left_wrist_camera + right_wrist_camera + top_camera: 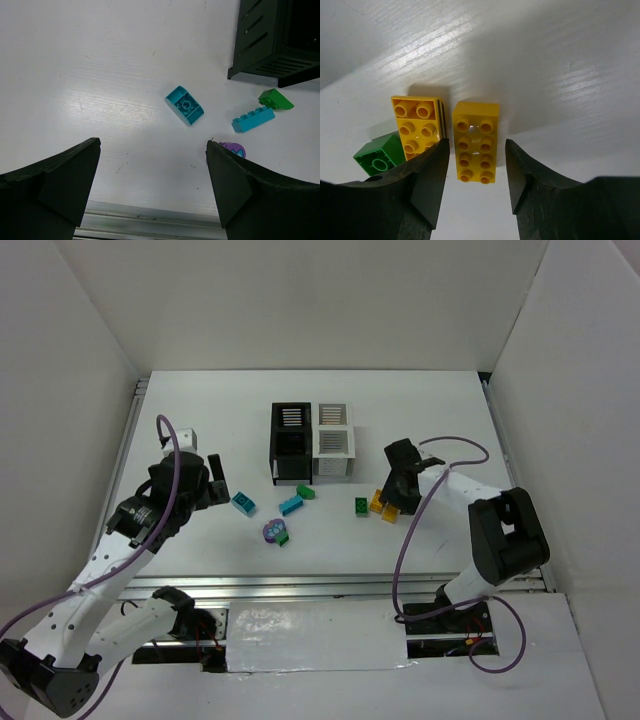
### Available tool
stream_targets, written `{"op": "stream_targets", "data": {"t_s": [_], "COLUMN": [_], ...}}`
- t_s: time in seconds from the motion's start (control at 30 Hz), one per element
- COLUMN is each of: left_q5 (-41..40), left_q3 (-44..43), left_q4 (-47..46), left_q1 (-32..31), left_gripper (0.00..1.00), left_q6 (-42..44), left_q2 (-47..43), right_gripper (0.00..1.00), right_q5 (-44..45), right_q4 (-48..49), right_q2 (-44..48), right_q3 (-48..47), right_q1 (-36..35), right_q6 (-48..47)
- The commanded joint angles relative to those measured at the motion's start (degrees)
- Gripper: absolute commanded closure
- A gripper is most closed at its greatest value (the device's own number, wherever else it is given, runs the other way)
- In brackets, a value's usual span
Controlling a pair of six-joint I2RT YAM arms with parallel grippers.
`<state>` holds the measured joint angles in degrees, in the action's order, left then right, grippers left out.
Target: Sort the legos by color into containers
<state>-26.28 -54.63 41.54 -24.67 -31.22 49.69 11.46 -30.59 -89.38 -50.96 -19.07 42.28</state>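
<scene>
The containers, black boxes [291, 443] and white boxes [334, 440], stand together at the table's middle back. My right gripper [396, 504] is open, its jaws either side of a yellow brick [475, 141] with small gaps. A second yellow brick [417, 125] and a green brick [379, 155] lie just left of it. My left gripper [215, 488] is open and empty above the table. In the left wrist view a teal brick [184, 105] lies ahead of the gripper [152, 145]. Farther right are a long teal brick [253, 119], a green brick [275, 99] and a purple piece [233, 148].
White walls enclose the table on three sides. A metal rail [300, 585] runs along the near edge. A small green brick [284, 539] lies against the purple piece. A black box corner [275, 40] shows at the upper right of the left wrist view.
</scene>
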Motion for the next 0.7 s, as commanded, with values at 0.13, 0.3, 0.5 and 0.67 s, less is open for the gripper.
{"op": "stream_targets", "data": {"t_s": [0.13, 0.3, 0.5, 0.67], "left_q5": [0.88, 0.71, 0.71, 0.53], "left_q3": [-1.35, -1.35, -1.27, -1.35], "left_q4": [-1.81, -1.64, -1.64, -1.55], "left_q1": [-0.12, -0.12, -0.12, -0.21], "left_gripper": [0.01, 0.01, 0.00, 0.00], "left_q6": [1.69, 1.69, 1.60, 1.60], "left_q2": [-0.30, -0.82, -1.18, -1.35], "right_gripper": [0.43, 0.46, 0.57, 0.71], "right_q5": [0.22, 0.84, -0.65, -2.23], "right_q4": [-0.43, -0.88, -2.10, -2.90], "right_q2": [1.58, 0.79, -1.05, -1.50], "right_q3": [1.21, 1.74, -0.02, -0.28], "right_q1": [0.17, 0.35, 0.44, 0.44], "right_q6": [-0.89, -1.24, -2.64, -3.79]}}
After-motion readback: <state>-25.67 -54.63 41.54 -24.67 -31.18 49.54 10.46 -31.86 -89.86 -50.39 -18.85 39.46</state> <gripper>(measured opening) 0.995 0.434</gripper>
